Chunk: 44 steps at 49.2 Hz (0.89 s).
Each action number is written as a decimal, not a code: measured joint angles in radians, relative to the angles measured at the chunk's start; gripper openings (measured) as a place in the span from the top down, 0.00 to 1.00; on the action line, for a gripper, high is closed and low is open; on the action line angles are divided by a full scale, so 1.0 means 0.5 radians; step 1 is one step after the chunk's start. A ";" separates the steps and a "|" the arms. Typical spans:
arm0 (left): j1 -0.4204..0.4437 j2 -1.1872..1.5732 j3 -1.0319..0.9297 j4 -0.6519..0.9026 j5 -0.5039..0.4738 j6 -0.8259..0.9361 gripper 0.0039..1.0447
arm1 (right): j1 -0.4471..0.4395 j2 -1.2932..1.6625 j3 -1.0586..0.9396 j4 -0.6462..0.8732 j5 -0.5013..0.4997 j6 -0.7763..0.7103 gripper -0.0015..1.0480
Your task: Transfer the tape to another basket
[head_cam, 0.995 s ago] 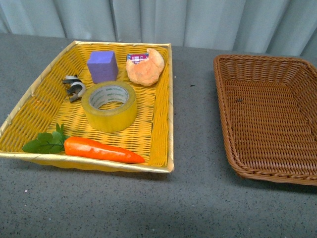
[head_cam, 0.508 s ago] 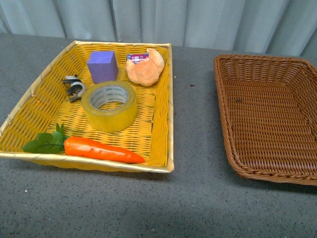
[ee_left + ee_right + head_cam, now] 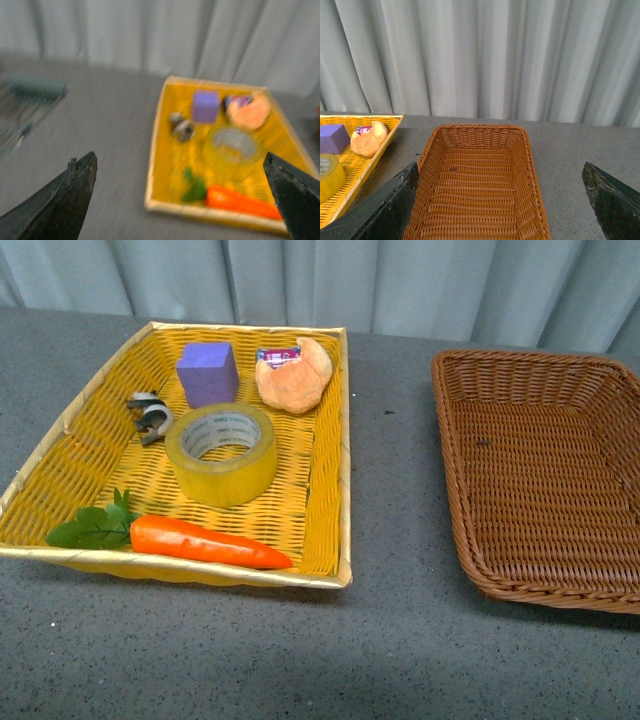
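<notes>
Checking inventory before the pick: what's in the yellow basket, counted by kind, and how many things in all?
Tape: 1
Purple block: 1
Metal clip: 1
Food items: 2, a croissant and a carrot
Small wrapped packet: 1
Total: 6

Translucent yellow tape (image 3: 221, 453), brown woven basket (image 3: 545, 475), bright yellow basket (image 3: 85, 435), purple block (image 3: 208, 373), orange carrot (image 3: 205, 542)

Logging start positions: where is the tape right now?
In the front view the tape lies flat in the yellow basket on the left, between the purple block and the carrot, with the metal clip beside it.
</notes>
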 joint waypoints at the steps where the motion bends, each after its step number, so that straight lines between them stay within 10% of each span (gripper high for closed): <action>1: -0.016 0.069 0.025 -0.060 -0.116 -0.048 0.06 | 0.000 0.000 0.000 0.000 0.001 0.000 0.09; 7: -0.012 0.375 0.053 -0.031 -0.304 -0.203 0.06 | -0.002 -0.002 0.000 0.000 0.001 0.000 0.09; 24: 0.076 1.831 0.556 0.820 0.012 -0.309 0.06 | -0.002 -0.002 0.000 0.000 0.000 0.000 0.09; 44: -0.109 3.388 1.713 0.430 0.053 -0.489 0.06 | -0.002 -0.002 0.000 0.000 0.000 0.000 0.09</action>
